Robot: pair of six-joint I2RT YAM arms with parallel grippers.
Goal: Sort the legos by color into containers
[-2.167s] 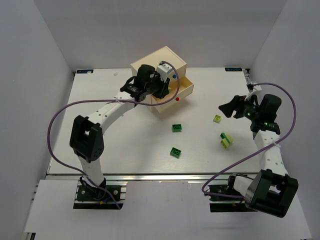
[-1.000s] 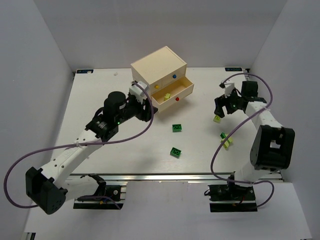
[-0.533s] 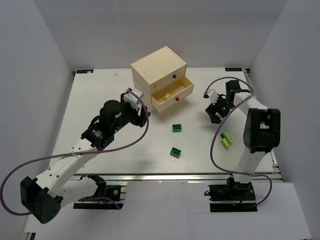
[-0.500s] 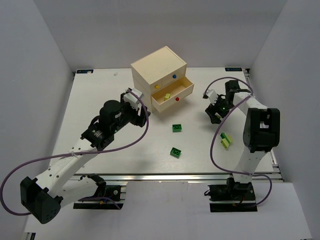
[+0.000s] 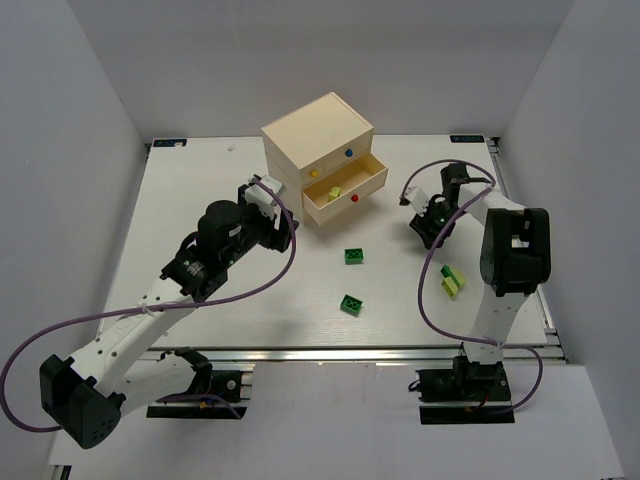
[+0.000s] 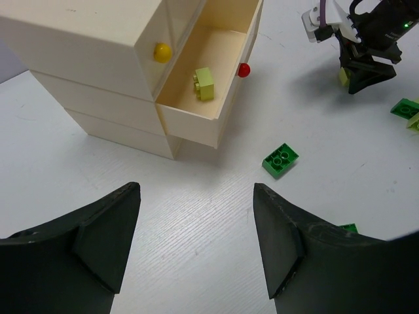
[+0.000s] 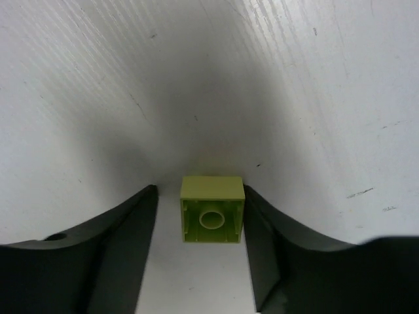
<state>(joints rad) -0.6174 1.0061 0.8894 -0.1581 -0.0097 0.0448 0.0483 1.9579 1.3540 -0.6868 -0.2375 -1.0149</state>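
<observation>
Nearer than the cream wooden chest (image 5: 318, 135): two green studded bricks (image 5: 351, 304) and a green-yellow pair (image 5: 452, 281), unsorted. My left fingers (image 6: 98, 242) wide, empty. Right of chest, my right fingers (image 7: 118, 248) flank a yellow-green brick (image 7: 211, 218), unclamped. One yellow-green block (image 6: 204, 84) lies in the chest's open drawer (image 6: 190, 118).

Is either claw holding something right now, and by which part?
Nothing is held. The left gripper is empty; the right gripper straddles a yellow-green brick, gap on one side.

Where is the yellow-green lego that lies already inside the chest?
In the top view, the yellow-green lego lies inside the open drawer at the back centre of the table, between the yellow knob and the red knob.
</observation>
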